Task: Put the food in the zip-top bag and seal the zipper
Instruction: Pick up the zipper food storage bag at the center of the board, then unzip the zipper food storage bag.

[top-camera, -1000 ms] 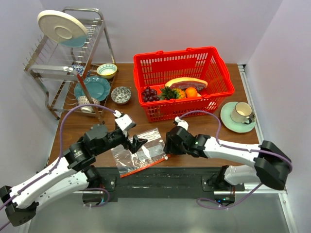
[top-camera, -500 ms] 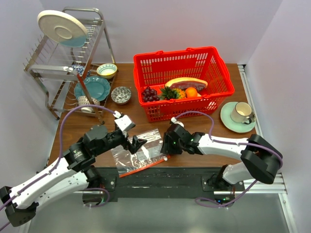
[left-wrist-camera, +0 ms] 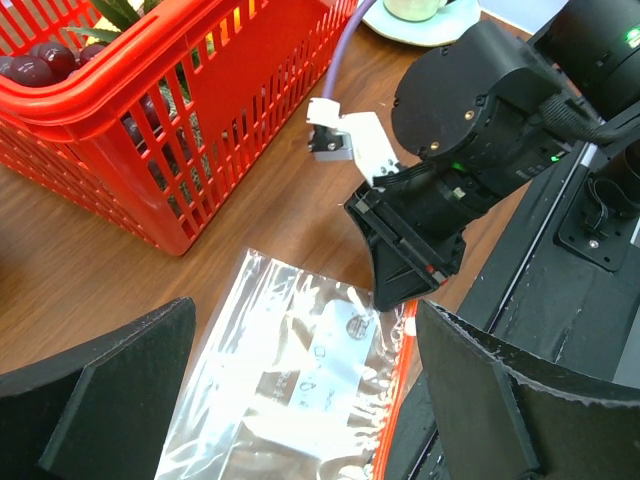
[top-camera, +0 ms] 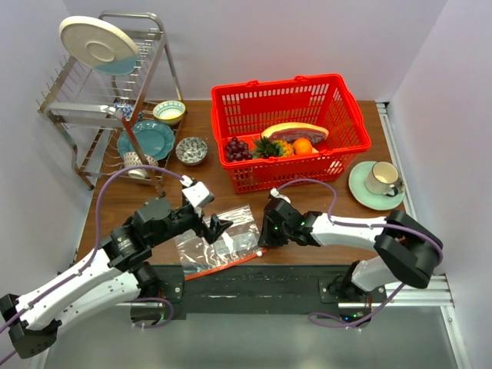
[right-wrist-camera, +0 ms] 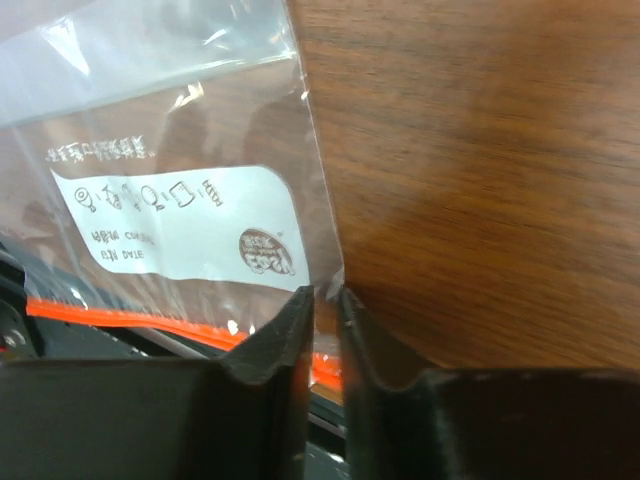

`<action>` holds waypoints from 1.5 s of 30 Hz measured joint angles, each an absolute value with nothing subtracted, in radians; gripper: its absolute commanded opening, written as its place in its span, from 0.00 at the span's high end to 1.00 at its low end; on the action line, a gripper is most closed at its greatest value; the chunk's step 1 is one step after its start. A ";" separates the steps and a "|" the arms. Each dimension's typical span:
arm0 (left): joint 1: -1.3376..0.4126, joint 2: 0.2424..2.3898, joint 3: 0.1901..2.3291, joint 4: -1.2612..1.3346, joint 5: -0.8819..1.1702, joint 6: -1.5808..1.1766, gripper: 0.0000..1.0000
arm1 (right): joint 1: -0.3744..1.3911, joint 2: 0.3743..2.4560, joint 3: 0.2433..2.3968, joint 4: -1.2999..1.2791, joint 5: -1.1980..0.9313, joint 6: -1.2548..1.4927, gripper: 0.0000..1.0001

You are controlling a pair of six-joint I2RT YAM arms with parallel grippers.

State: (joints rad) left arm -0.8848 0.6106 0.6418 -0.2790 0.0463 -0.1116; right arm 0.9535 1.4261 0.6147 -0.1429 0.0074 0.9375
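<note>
The clear zip-top bag (top-camera: 219,242) lies flat near the table's front edge, its red-orange zipper (top-camera: 227,265) along the near side. My right gripper (top-camera: 264,240) is at the bag's right corner. In the right wrist view its jaws (right-wrist-camera: 325,300) are nearly closed, with the edge of the bag (right-wrist-camera: 170,200) between them, just above the zipper (right-wrist-camera: 130,315). My left gripper (top-camera: 219,225) hovers open over the bag (left-wrist-camera: 300,370), empty. The pineapple (top-camera: 270,147) and the grape bunch (top-camera: 236,147) lie in the red basket.
The red mesh basket (top-camera: 292,92) stands behind the bag and also holds a pink slice and an orange fruit. A cup on a green saucer (top-camera: 378,184) is at the right. A dish rack (top-camera: 108,84), bowls and a teal plate are at the left.
My right gripper has moved slightly nearer and left onto the bag's right corner, and its arm has folded in. The left arm has hardly moved.
</note>
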 measured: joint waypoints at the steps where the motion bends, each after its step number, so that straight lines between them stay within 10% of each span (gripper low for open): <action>1: -0.885 0.612 0.642 -0.279 0.046 -0.112 0.04 | 0.953 1.437 0.614 -0.128 -0.002 0.942 1.00; 25: -0.964 0.804 0.663 -0.178 0.279 -0.080 0.05 | 0.953 0.739 0.538 -0.017 0.071 1.363 1.00; 45: -1.381 1.046 0.788 0.001 -0.314 0.139 0.09 | 0.953 0.602 0.567 -0.227 0.242 1.568 1.00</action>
